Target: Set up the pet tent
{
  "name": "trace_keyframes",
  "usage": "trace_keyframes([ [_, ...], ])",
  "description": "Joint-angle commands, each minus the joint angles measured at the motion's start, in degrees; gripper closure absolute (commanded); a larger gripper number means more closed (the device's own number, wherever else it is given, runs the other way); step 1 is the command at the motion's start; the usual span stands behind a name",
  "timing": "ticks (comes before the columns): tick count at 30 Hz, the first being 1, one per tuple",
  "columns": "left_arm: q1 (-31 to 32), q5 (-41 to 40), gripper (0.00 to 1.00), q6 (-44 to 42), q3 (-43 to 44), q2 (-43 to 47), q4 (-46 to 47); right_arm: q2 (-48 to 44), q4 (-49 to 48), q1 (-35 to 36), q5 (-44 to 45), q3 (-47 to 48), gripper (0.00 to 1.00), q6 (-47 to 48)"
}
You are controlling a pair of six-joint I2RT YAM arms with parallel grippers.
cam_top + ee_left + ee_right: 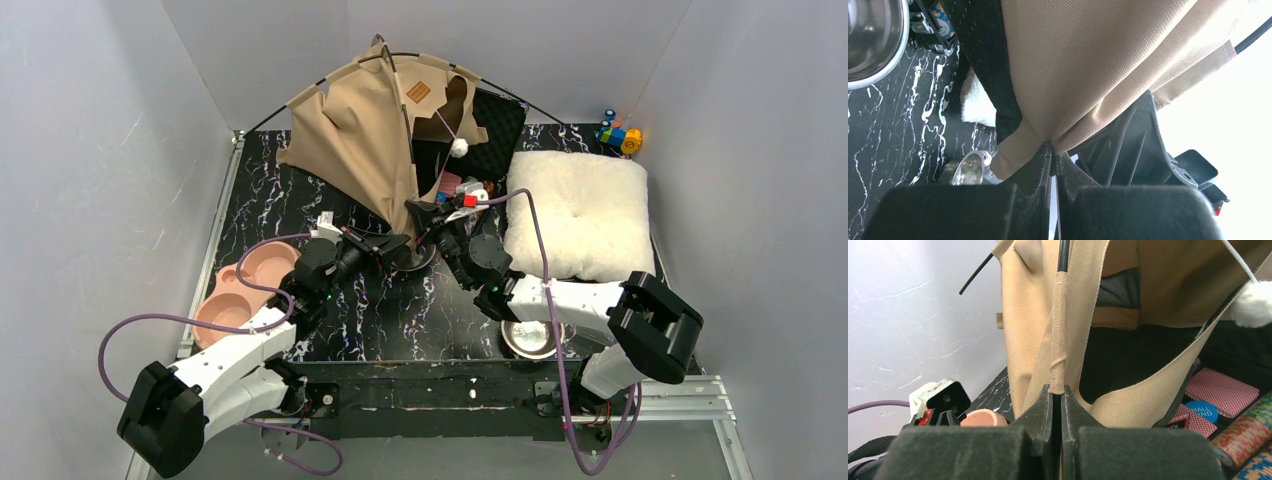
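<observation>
Pet tent [365, 140] of coarse woven tan canvas sits half-raised at the back middle of the black, white-veined table [260, 190], sagging into a lopsided cone with a small brown label [418, 92] near the peak. At the left edge lies a smooth pink double bowl [238, 290], partly covered by the left arm. The left gripper [1053, 156] is clenched on a gathered fold of the tent's lower hem, its blocky black fingers [1035, 170] pressed together around the cloth. Just beside it, the right gripper [1057, 390] is clamped tight on the tent's stitched edge sleeve, out of which a thin black pole [1064, 254] rises. A fluffy white pom-pom [459, 147] dangles on a string across the dark opening. Further right lies a plump, square, shaggy white cushion [578, 215], and a small colourful toy [620, 135] sits in the far corner.

The tent's inside is mostly shadow. Red-backed playing cards [1220, 390] and striped chips [1243, 440] show beneath its edge, cut off by the frame. A shiny steel bowl [528, 338] is half hidden under the right arm.
</observation>
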State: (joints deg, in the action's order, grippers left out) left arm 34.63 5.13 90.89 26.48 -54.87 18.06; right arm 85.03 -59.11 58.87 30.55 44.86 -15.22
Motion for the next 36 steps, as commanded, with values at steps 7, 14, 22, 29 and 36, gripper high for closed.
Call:
trace_keyframes([
  [7,0.44,4.92,1.0,-6.22,-1.5,0.25,-7.84,-7.33,6.36,-1.03,10.4,-1.03,0.88,-4.27],
  [14,0.44,6.78,1.0,-19.57,-2.26,-3.96,-12.61,-14.1,43.38,-1.13,5.12,6.14,0.37,-13.6],
  [22,0.35,5.58,0.46,-36.47,3.07,-1.7,-28.89,-22.5,66.6,-1.22,-13.39,10.53,0.31,-13.4],
  [29,-0.13,-3.75,0.02,-42.67,4.72,12.02,-44.11,-21.92,80.17,-1.39,-19.95,20.07,0.28,-10.14],
  [36,-3.24,-6.06,0.02,-59.03,15.37,12.05,-52.56,-15.19,78.08,-1.31,-17.34,24.84,0.28,-6.98],
])
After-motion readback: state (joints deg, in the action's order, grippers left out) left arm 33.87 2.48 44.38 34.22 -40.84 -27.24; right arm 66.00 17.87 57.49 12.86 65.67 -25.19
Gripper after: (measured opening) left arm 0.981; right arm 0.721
